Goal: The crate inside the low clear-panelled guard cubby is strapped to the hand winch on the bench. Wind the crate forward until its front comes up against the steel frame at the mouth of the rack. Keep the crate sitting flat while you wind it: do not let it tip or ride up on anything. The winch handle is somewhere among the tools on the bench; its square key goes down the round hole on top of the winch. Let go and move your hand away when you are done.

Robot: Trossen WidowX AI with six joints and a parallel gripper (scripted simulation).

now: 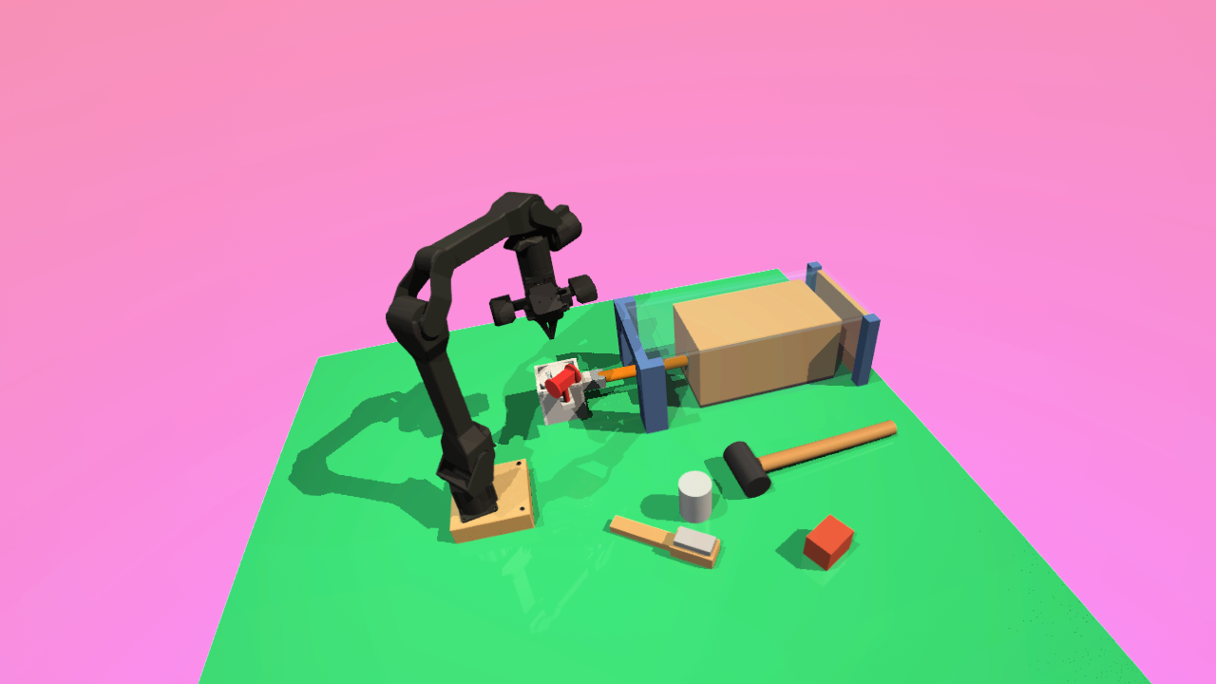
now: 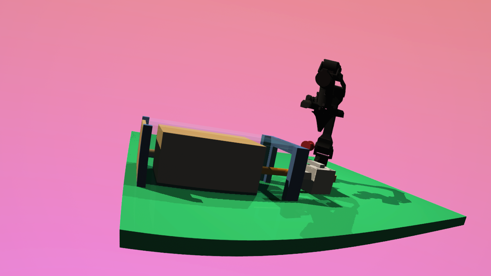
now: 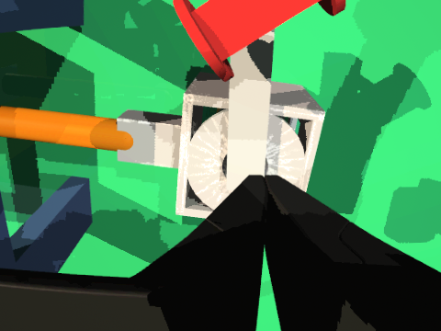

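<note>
My gripper (image 1: 551, 334) (image 2: 320, 130) (image 3: 265, 176) is shut and empty, hanging above the white winch (image 1: 559, 411) (image 2: 322, 182) (image 3: 209, 152). The winch handle is seated on the winch: its pale arm (image 3: 248, 110) lies across the top and its red grip (image 1: 560, 382) (image 2: 307, 145) (image 3: 248, 23) stands off to one side, clear of my fingers. The key is hidden. An orange strap (image 1: 617, 373) (image 2: 274, 170) (image 3: 55, 129) runs to the tan crate (image 1: 756, 332) (image 2: 209, 164). The crate sits flat, with a gap between its front and the blue steel frame (image 1: 653, 395) (image 2: 298, 174).
Clear panels enclose the crate, with blue posts (image 1: 865, 350) (image 2: 144, 156) at the rear. A black-headed mallet (image 1: 746, 469), a grey cylinder (image 1: 695, 497), a wooden brush (image 1: 641, 530) and a red block (image 1: 828, 542) are on the green bench (image 1: 382, 612) (image 2: 206, 224).
</note>
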